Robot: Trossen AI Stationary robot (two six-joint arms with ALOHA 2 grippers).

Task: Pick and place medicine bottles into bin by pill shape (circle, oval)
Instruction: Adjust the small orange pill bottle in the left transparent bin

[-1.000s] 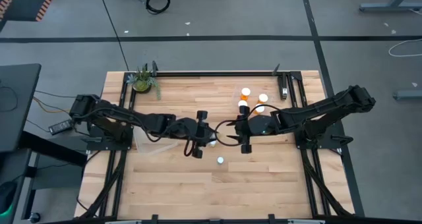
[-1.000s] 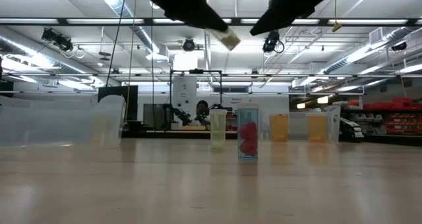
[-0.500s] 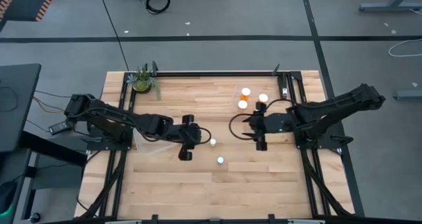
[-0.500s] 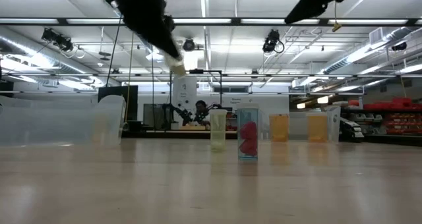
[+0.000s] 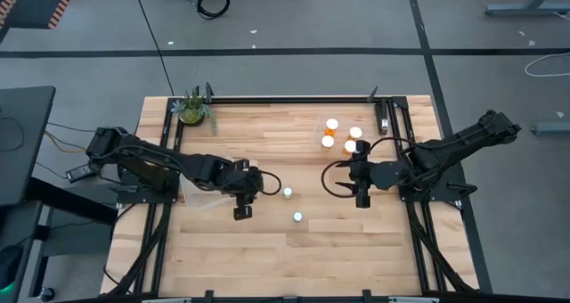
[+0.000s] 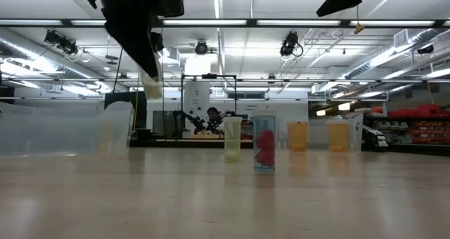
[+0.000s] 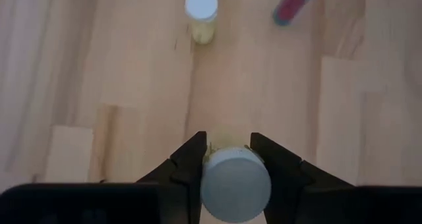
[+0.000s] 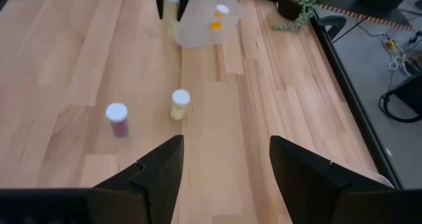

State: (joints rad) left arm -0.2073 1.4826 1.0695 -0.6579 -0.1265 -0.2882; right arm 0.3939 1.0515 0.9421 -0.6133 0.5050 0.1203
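Note:
My left gripper (image 5: 254, 185) hangs above the table just right of a clear bin (image 5: 198, 196), shut on a small yellowish medicine bottle (image 6: 150, 84) with a white cap (image 7: 235, 184). My right gripper (image 5: 349, 174) is raised at mid right, open, with nothing between its fingers (image 8: 224, 171). Two white-capped bottles stand upright at the table's centre: a yellowish one (image 5: 287, 192) and one with red pills (image 5: 297, 217). Several orange bottles (image 5: 331, 123) stand at the far right. The clear bin (image 8: 204, 16) holds an orange bottle (image 8: 217, 16). My left gripper pinches the bottle between its two fingers (image 7: 191, 165) at its cap end (image 7: 227, 155). The fingers slant steeply downward and lie along the bottle. The bottle's body (image 6: 150, 88) sticks out below the fingertips, lifted clear of the table.
A small potted plant (image 5: 193, 110) stands at the far left corner. A black frame rail (image 5: 294, 98) runs along the far edge. Bare wood lies open along the near half of the table (image 5: 294, 258).
My left gripper has carried the bottle from the table's centre toward the left edge and the clear bin, tipping from a shallow slant to point steeply down. My right gripper has drawn back toward the right edge and risen a little.

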